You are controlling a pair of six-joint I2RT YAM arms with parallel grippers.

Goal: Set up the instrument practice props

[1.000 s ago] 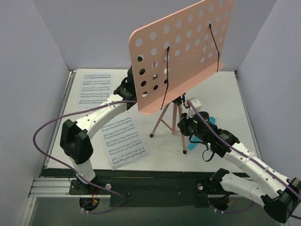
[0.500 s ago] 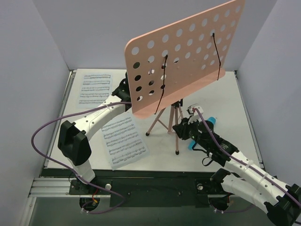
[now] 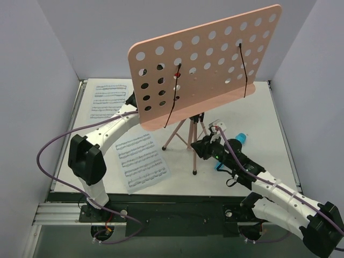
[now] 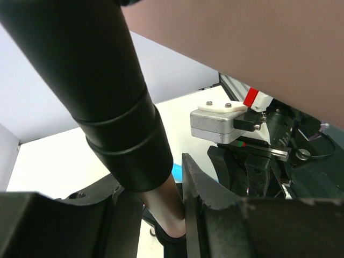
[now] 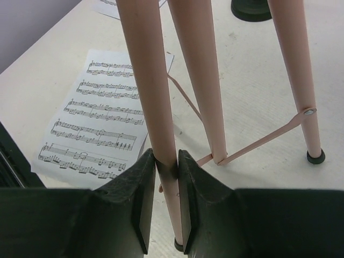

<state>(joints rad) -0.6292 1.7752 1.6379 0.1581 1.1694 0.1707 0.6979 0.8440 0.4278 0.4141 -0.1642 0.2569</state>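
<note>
Right claw (image 5: 165, 164): we see it clamped on one pink tripod leg (image 5: 153, 97), about midway up the leg.
Left claw (image 4: 156, 215): closed round the stand post (image 4: 118, 118); the pink perforated music-stand panel (image 3: 209, 64) is above it.
Tripod (image 3: 185, 134): upright on the desk (image 3: 263, 113), between both claws.
Near sheet-music page (image 3: 142, 161): flat, left of the right claw.
Far sheet-music page (image 3: 107, 100): flat, left of the left claw.

White table (image 3: 263, 110), pale lavender walls (image 3: 32, 64)

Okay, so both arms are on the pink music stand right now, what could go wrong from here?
The stand looks top-heavy: the big desk sits tilted above thin legs, so a slip by the left gripper on the centre pole could tip it. The right gripper clamps one tripod leg; pulling may fold or lift it. A foot might land on the near sheet-music page.
</note>
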